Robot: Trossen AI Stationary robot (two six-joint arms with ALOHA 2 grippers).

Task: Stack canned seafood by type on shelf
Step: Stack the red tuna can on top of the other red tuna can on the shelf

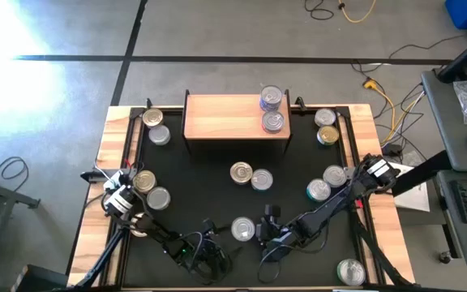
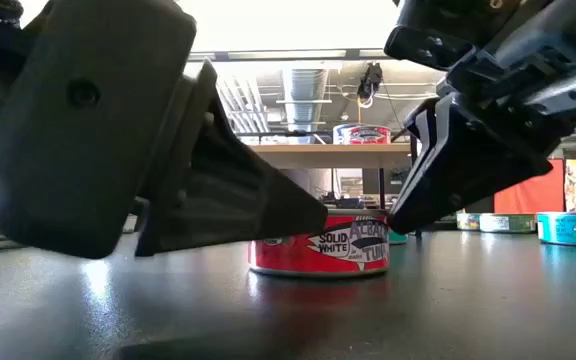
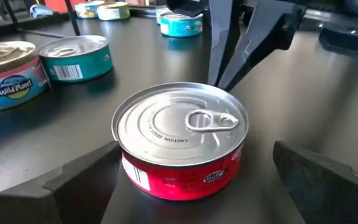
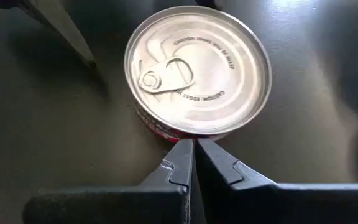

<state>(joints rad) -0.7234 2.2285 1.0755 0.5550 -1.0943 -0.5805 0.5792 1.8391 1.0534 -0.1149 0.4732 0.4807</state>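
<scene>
Red-labelled tin, lower centre of the high view: rigid, smooth-walled, probably weighty; grip across its sides. Left gripper spread around it; right gripper pressed together, tips touching it.

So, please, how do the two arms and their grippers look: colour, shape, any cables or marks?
Both arms are dark, nearly black, built of slim jointed segments. The left arm and right arm each carry a white patch at a joint near the table's side edge. The left gripper and right gripper have flat, matte, wedge-shaped fingers. Thin dark cables loop near the wrists.
</scene>
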